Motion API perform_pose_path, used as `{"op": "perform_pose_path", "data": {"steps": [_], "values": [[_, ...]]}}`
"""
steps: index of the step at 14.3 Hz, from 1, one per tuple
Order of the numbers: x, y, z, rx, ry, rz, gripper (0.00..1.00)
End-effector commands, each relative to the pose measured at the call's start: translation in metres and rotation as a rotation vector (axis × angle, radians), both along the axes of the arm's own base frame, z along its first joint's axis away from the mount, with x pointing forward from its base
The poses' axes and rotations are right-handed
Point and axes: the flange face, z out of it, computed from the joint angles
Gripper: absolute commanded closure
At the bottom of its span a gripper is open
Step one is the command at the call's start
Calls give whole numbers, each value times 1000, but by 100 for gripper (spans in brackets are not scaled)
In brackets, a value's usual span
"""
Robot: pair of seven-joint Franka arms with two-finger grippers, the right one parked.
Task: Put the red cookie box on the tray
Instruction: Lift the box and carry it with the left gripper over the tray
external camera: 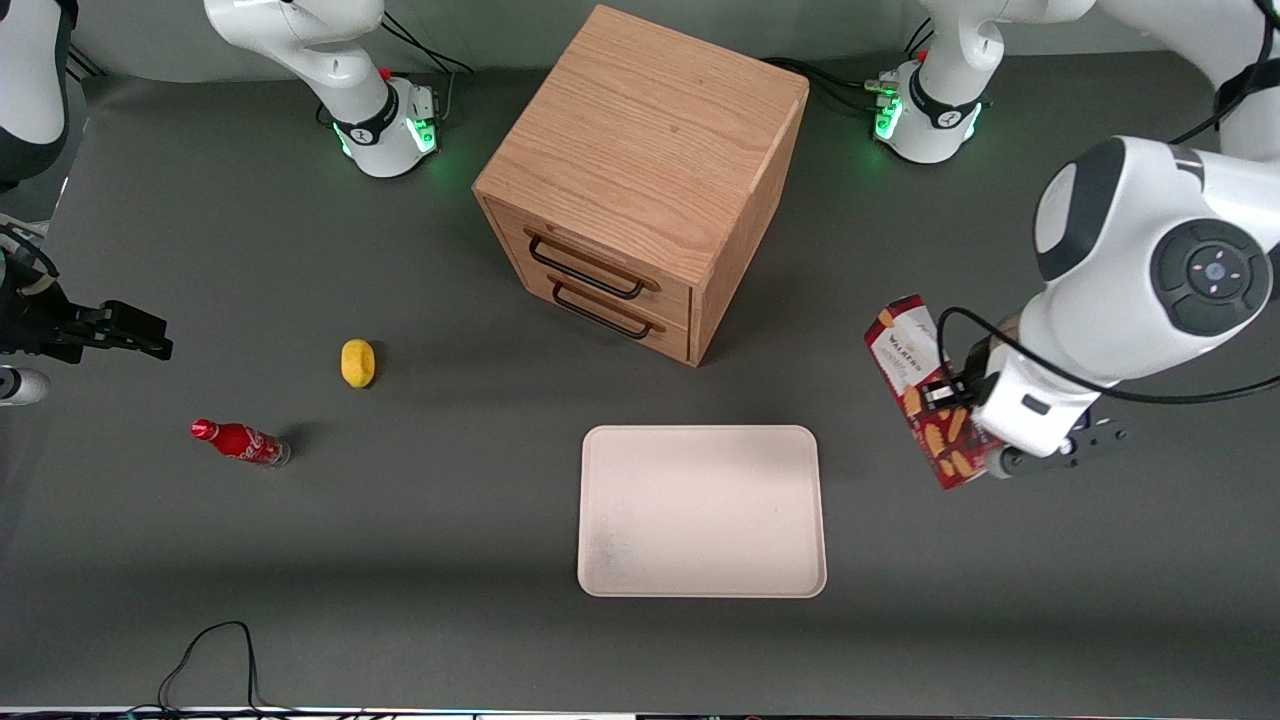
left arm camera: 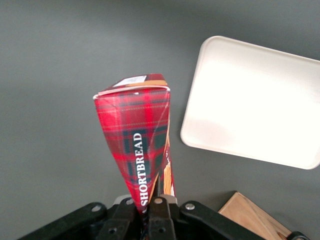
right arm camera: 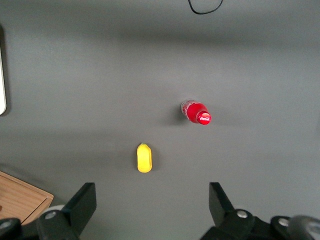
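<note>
Gripper (external camera: 962,432) clamps the box (external camera: 920,385) near its lower end, tilted, beside the tray (external camera: 702,510), not over it; fingertips hidden by box.

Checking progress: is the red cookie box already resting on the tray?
No, the gripper holds the red cookie box above bare table beside the tray.

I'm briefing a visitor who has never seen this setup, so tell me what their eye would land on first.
First, the long red tartan cardboard cookie box, lifted off the table toward the working arm's end, clamped in the left arm's gripper. Next, the big oak-coloured wooden drawer cabinet mid-table, with the flat cream rectangular tray lying nearer the front camera, bare, beside the held box.
</note>
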Motion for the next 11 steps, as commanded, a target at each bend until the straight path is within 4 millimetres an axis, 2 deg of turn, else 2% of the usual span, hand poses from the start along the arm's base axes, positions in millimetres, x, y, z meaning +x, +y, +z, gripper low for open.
{"op": "perform_pose_path", "data": {"steps": [1,3,4,9,11], "values": [[32,-34,-17,-3,-24,-131,100],[48,-52,-49,-8,-43,-301,100],[54,-55,-62,-12,-55,-337,100],[76,-66,-134,-34,-97,-370,100],[79,-81,-166,-45,-113,-359,100]]}}
